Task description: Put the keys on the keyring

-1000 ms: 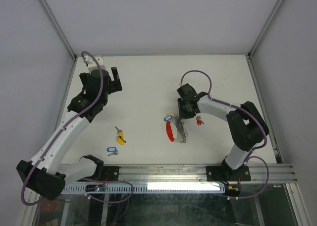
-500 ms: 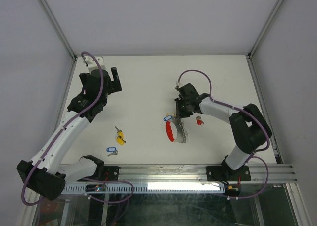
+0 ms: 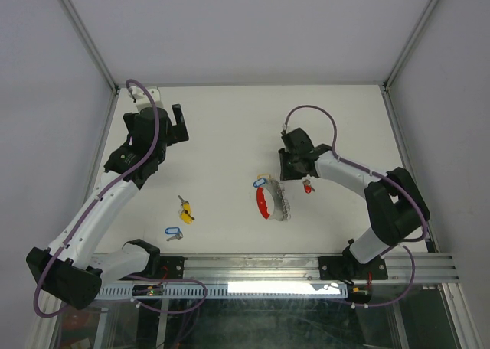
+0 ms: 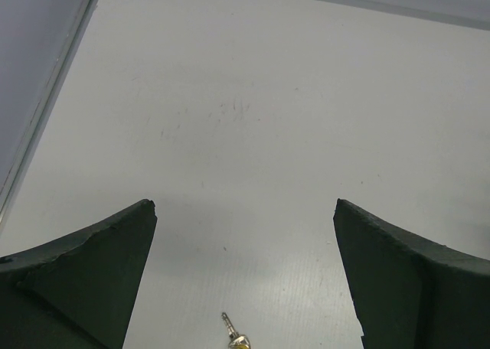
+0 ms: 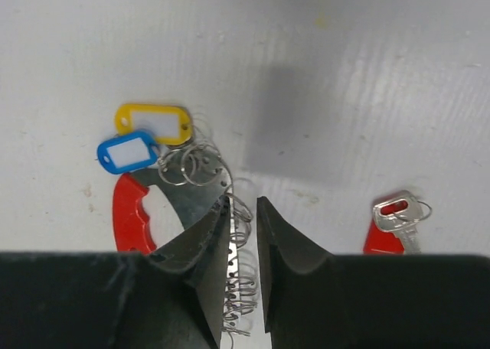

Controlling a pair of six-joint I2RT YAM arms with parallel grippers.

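Keyring point(image 3: 273, 202) lies at the centre of the table point(image 3: 230, 127), long axis twelve to six. Six keys point(image 3: 186, 210): blue key point(image 5: 127, 153) and yellow key point(image 5: 153, 122) at its twelve end, red key point(image 3: 308, 186) at three, three more at nine. Left fingers point(image 4: 84, 265) spread; right fingers point(image 5: 287, 257) nearly together over the rings, grip unclear.

I've raised the right gripper point(image 5: 243, 205) a bit, over the far end of the keyring point(image 3: 265, 203). The right arm point(image 3: 346, 174) swung its elbow further out from the keyring; its cable loop point(image 3: 308, 108) stands taller.
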